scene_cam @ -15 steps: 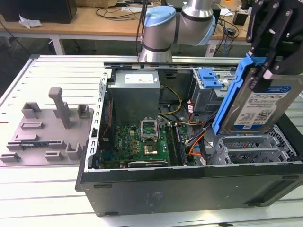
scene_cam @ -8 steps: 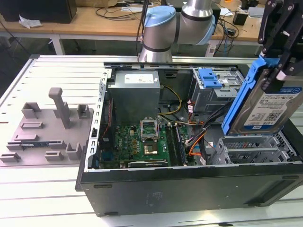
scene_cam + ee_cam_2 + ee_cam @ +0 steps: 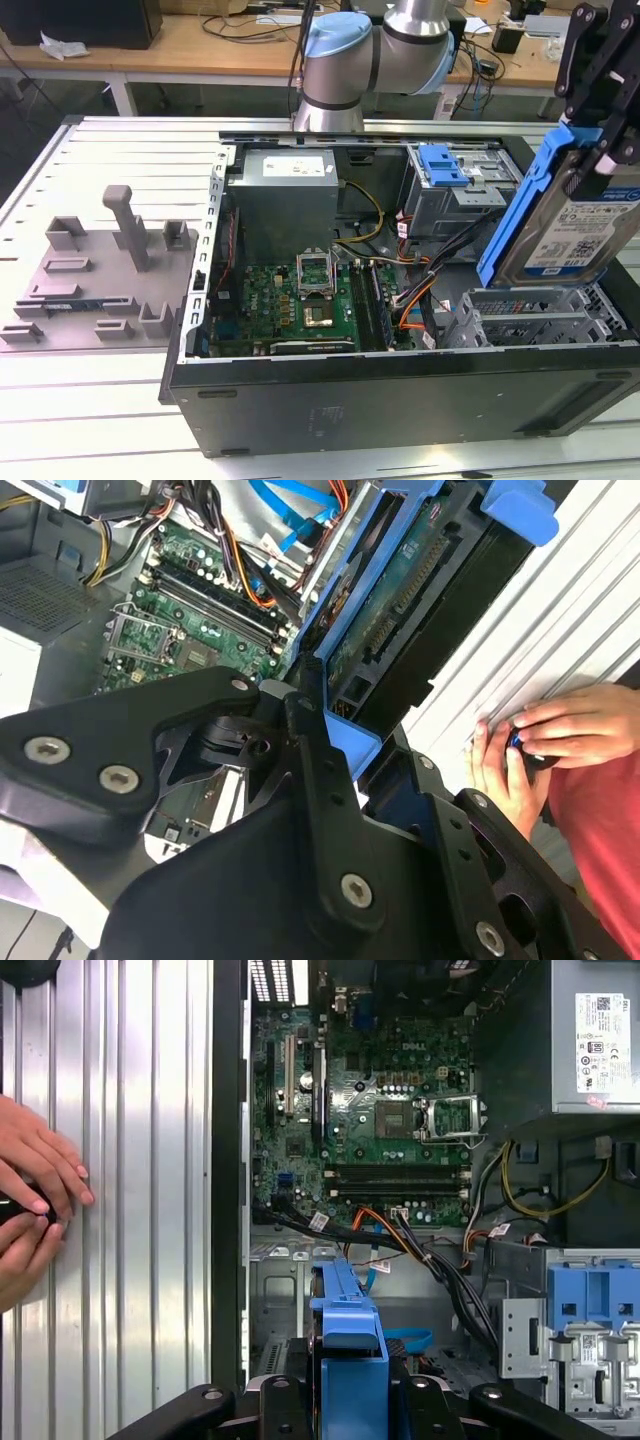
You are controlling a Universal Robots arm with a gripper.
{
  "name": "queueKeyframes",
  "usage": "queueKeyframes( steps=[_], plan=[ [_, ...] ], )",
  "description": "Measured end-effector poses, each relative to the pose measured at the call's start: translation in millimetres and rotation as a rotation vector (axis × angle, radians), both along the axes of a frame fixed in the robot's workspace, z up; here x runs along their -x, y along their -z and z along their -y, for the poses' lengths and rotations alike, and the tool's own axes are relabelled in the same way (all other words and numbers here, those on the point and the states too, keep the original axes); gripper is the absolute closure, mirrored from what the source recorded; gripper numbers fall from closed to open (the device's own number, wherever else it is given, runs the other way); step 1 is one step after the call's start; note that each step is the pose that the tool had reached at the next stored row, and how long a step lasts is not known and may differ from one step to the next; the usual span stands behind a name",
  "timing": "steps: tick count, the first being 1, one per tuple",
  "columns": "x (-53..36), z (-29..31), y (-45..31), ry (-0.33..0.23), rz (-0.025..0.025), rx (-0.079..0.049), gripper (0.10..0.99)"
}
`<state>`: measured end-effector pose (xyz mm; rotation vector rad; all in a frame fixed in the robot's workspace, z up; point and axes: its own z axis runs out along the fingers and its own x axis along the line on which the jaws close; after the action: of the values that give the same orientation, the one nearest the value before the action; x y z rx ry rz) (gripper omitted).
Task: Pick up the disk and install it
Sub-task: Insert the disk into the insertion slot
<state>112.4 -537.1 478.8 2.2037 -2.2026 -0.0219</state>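
Disk [image 3: 572,228] hangs tilted, clamped in the end effector [image 3: 598,140] by the upper end of its blue carrier [image 3: 518,205]. Judged dense and rigid, fragile inside. The plastic frame may flex, so take it by the carrier edges, not the label face. Just below the end effector: metal drive cage [image 3: 545,318] of the open computer case [image 3: 380,395], cables [image 3: 420,300] close by. Slatted metal table [image 3: 90,410] beneath; a person's hands [image 3: 30,1205] beside the case.

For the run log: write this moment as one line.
gripper: jaws shut on disk | disk: tilted on edge over drive cage in open computer case | install: not yet seated
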Motion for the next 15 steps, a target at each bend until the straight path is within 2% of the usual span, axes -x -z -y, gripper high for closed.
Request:
queueKeyframes(
  steps=[7, 15],
  plan=[
    [-0.1, -0.1, 0.4, -0.001, 0.0001, 0.000, 0.722],
    [-0.8, 0.0, 5.9, -0.001, 0.0001, 0.000, 0.722]
  ],
)
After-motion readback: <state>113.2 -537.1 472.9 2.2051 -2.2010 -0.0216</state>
